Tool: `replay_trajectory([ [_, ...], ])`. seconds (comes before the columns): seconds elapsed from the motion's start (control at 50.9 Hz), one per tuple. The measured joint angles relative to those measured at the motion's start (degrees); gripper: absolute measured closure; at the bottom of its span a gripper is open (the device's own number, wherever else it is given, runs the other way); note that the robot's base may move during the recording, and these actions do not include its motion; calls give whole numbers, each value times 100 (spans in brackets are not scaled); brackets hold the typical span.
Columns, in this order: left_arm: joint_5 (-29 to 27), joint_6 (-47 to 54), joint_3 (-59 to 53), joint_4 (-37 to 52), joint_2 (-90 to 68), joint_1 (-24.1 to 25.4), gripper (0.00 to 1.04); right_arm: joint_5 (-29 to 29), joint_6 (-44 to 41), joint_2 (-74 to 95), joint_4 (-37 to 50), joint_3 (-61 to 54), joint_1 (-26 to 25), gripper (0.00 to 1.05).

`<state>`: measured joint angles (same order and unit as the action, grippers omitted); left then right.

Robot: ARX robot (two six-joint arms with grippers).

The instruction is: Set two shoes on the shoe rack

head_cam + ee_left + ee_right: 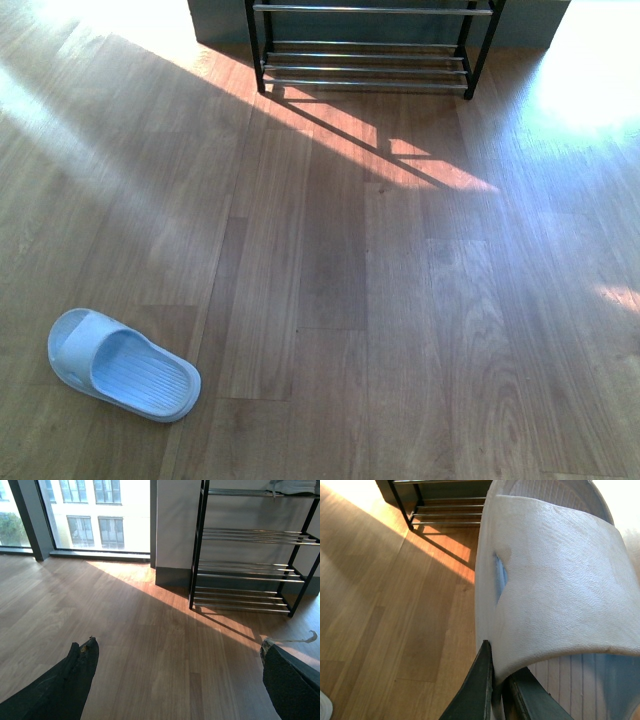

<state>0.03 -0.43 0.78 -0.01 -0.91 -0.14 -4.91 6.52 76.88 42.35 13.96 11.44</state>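
Note:
The two shoes are light blue slippers. One slipper (122,365) lies flat on the wooden floor at the near left of the front view, with no gripper by it. My right gripper (498,669) is shut on the side edge of the other slipper (555,580), which hangs above the floor and fills much of the right wrist view. The shoe rack (370,70) stands against the far wall; it also shows as the rack (250,570) and the rack (445,505). My left gripper (180,655) is open and empty above bare floor, its fingers (75,680) wide apart.
Sunlit patches and the rack's shadow fall on the floor (400,160). Tall windows (90,510) stand to one side of the rack. Something white (292,486) lies on the rack's top shelf. A pale edge (324,705) shows in a corner of the right wrist view.

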Motion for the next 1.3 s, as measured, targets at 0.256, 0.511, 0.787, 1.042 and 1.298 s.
replay_trajectory([
  [0.256, -1685, -1123, 553, -1154, -1237, -605, 9, 35, 0, -11, 0, 0, 7, 103],
  [0.511, -1878, -3261, 1268, 1757, -6592, -949, 9, 35, 0, -11, -2, 0, 15, 103],
  [0.787, -1764, -4242, 2911, 2424, -11256, -1043, 9, 39, 0, -11, -2, 0, 15, 103],
  [1.042, -1823, -4577, 4461, 1681, -13846, -737, 9, 42, 0, -11, -2, 0, 15, 103],
  [1.298, -1779, -4570, 5744, 1266, -15258, -402, 9, 42, 0, -11, -2, 0, 15, 103],
])
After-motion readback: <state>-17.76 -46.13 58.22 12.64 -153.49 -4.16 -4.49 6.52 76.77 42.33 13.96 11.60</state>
